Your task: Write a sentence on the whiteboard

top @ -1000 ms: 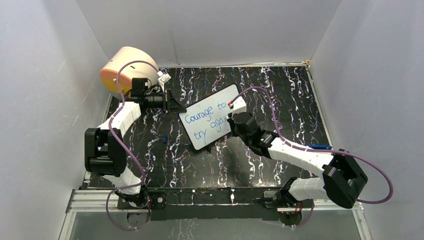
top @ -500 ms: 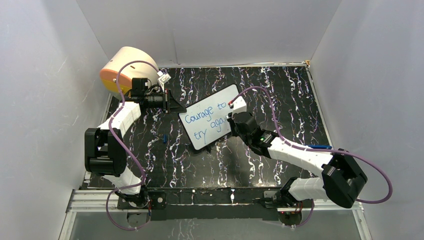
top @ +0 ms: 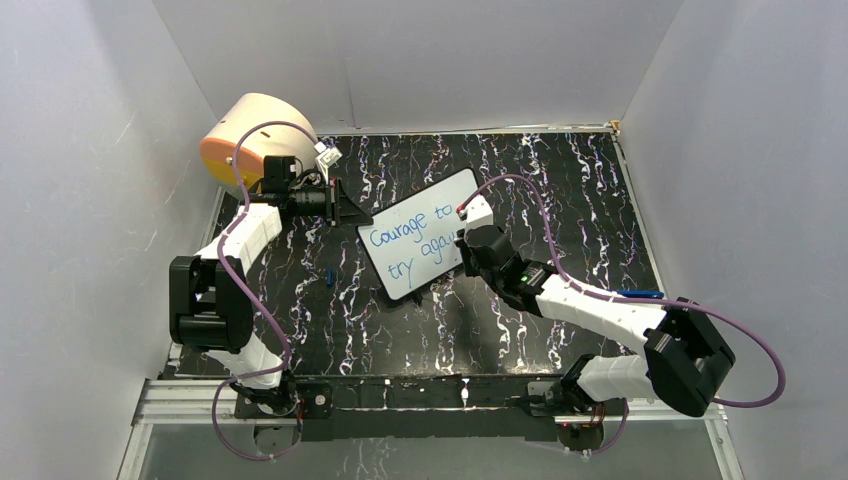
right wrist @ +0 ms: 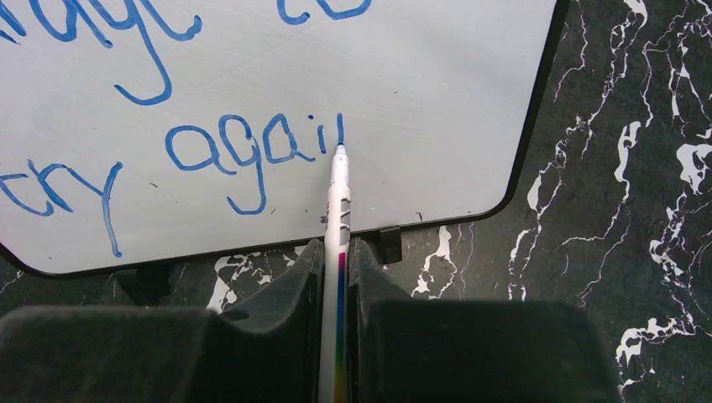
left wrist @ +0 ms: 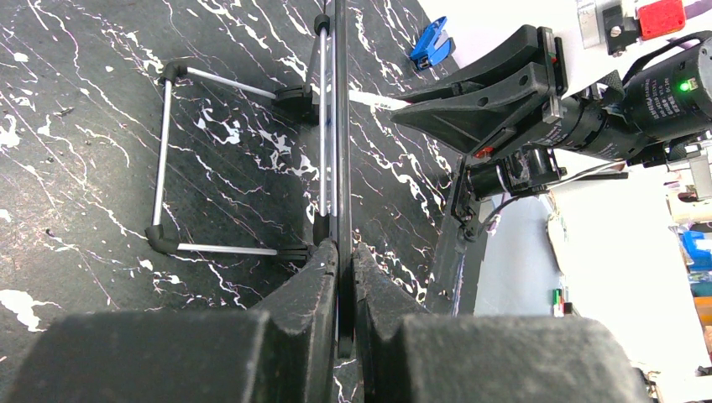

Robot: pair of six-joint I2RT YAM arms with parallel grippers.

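whiteboard (top: 418, 238) | sentence (right wrist: 252, 151), blue handwriting | line 1: "Courage to" | line 2: "try agai"

Pale grey-white whiteboard (top: 408, 272) face, thin black rim. The sentence (right wrist: 227, 151) is blue handwriting. White marker (right wrist: 338, 210) barrel with a rainbow stripe lower down. Black worktop (top: 570, 180), white marble veining, faint pinkish flecks. Cream drum (top: 250, 125) with an orange end. Arms white and black, purple cables (top: 272, 124). Right gripper (right wrist: 336, 252) and left gripper (left wrist: 340, 260) black. Small blue cap (top: 329, 276).
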